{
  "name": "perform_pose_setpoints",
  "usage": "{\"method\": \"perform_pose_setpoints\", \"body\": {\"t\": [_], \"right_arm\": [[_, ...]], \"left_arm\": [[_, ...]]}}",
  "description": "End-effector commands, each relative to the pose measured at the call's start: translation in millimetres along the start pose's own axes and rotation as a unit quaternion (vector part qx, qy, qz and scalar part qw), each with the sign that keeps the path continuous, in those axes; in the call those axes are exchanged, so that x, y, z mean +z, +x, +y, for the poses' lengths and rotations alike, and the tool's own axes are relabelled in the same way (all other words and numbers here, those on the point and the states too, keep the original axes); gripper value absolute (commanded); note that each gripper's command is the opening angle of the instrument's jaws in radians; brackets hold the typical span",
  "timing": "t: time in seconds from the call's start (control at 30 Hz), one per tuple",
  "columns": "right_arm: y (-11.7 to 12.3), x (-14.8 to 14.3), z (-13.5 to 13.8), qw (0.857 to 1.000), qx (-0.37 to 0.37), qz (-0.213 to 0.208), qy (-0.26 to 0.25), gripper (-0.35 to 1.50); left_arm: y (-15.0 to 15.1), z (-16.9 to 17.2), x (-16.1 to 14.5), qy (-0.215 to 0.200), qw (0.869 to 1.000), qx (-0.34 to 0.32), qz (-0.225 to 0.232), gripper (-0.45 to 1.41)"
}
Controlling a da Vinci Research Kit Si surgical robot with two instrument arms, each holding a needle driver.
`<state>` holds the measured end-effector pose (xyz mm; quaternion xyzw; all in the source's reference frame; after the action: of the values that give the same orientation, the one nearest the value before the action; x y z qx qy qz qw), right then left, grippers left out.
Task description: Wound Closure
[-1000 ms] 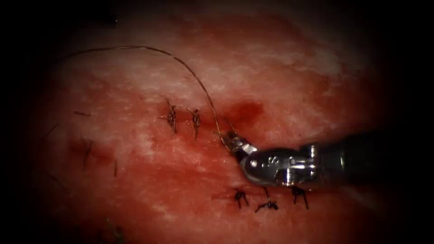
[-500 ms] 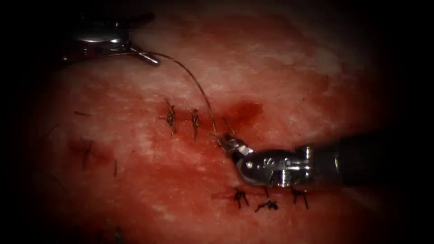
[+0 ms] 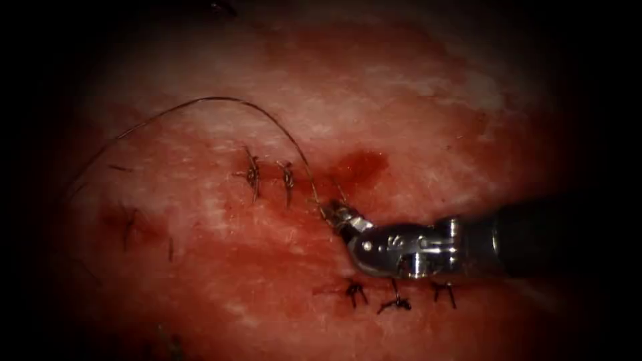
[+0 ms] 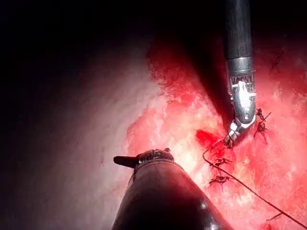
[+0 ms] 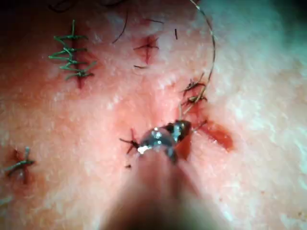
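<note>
My right tool (image 3: 336,214) comes in from the right, its jaws shut on the thread (image 3: 221,99) right where it leaves the tissue (image 3: 414,113) at the cut. From there the thread climbs in a loose arc and falls away into the dark at the left. The right wrist view has the same jaws (image 5: 178,129) at the thread's (image 5: 211,48) foot, beside a red patch. My left tool (image 4: 120,160) hangs well off the tissue, apart from the thread (image 4: 249,188). The right tool (image 4: 231,137) stands beyond it. Where the needle lies I cannot tell.
Two tied stitches (image 3: 254,175) (image 3: 289,179) sit just left of the right tool's tip. A pool of red fluid (image 3: 361,164) lies above it. Three more knots (image 3: 394,304) line up under the right tool's wrist. Green stitches (image 5: 71,55) mark another spot.
Half a second ago the left tool was at the thread's top left; it has since drawn back to the top edge of the endoscope view, only a dark tip still showing. The thread's arc has sagged lower and leftward. The right tool barely shifted.
</note>
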<state>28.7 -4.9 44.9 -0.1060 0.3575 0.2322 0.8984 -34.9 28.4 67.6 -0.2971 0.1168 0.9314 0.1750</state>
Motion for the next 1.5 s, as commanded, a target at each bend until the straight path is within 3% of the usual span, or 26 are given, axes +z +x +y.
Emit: {"method": "perform_pose_setpoints", "body": {"t": [0.03,0.2,0.3,0.33,0.47,0.6,0.73,0.87,0.93,0.97,1.0,1.07,1.23,1.4,1.5], "right_arm": [[-0.3,0.2,-0.9,1.000,0.000,0.000,0.002,-0.35],[-0.4,0.3,-1.0,1.000,0.000,0.000,0.004,-0.35],[-0.4,0.3,-1.0,1.000,-0.001,-0.001,0.004,-0.35],[-0.4,0.4,-1.0,1.000,0.000,-0.002,0.004,-0.35],[-0.3,0.4,-1.0,1.000,-0.001,-0.002,0.006,-0.35],[-0.3,0.4,-1.1,1.000,-0.001,-0.002,0.006,-0.35],[-0.3,0.4,-1.0,1.000,0.000,-0.002,0.006,-0.35],[-0.3,0.4,-1.0,1.000,0.000,-0.002,0.006,-0.35],[-0.2,0.5,-1.1,1.000,0.000,-0.002,0.006,-0.35],[-0.1,0.5,-1.2,1.000,0.000,-0.002,0.007,-0.35],[-0.1,0.5,-1.2,1.000,0.000,-0.002,0.007,-0.35],[0.0,0.5,-1.3,1.000,0.000,-0.002,0.007,-0.35],[0.0,0.4,-1.3,1.000,0.000,-0.002,0.007,-0.35],[0.0,0.4,-1.3,1.000,0.000,-0.001,0.008,-0.35],[0.0,0.5,-1.4,1.000,0.000,-0.001,0.008,-0.35]], "left_arm": [[0.4,0.3,0.5,0.004,1.000,0.005,-0.006,0.94],[1.9,1.3,-0.3,0.021,0.999,0.023,-0.027,0.81],[3.6,4.8,-1.3,-0.008,1.000,0.020,0.011,0.69],[4.9,7.7,-2.0,-0.019,1.000,0.018,0.000,0.68],[6.6,13.6,-3.7,-0.037,0.995,0.076,-0.055,0.57],[6.6,17.1,-4.1,-0.052,0.985,0.126,-0.109,0.27],[6.3,18.8,-3.9,-0.052,0.981,0.138,-0.123,0.32],[6.1,20.4,-3.8,-0.070,0.993,0.062,-0.067,0.46],[6.1,22.0,-3.6,-0.079,0.997,-0.019,-0.003,0.47],[5.8,23.3,-3.2,-0.096,0.991,-0.076,0.052,0.49],[5.4,24.0,-3.0,-0.102,0.985,-0.115,0.078,0.49],[4.7,24.7,-2.4,-0.107,0.975,-0.162,0.108,0.49],[1.7,24.4,-0.3,-0.104,0.934,-0.286,0.185,0.56],[-2.3,24.0,2.3,-0.090,0.896,-0.374,0.220,0.54],[-3.6,24.0,3.0,-0.089,0.890,-0.390,0.219,0.52]]}}
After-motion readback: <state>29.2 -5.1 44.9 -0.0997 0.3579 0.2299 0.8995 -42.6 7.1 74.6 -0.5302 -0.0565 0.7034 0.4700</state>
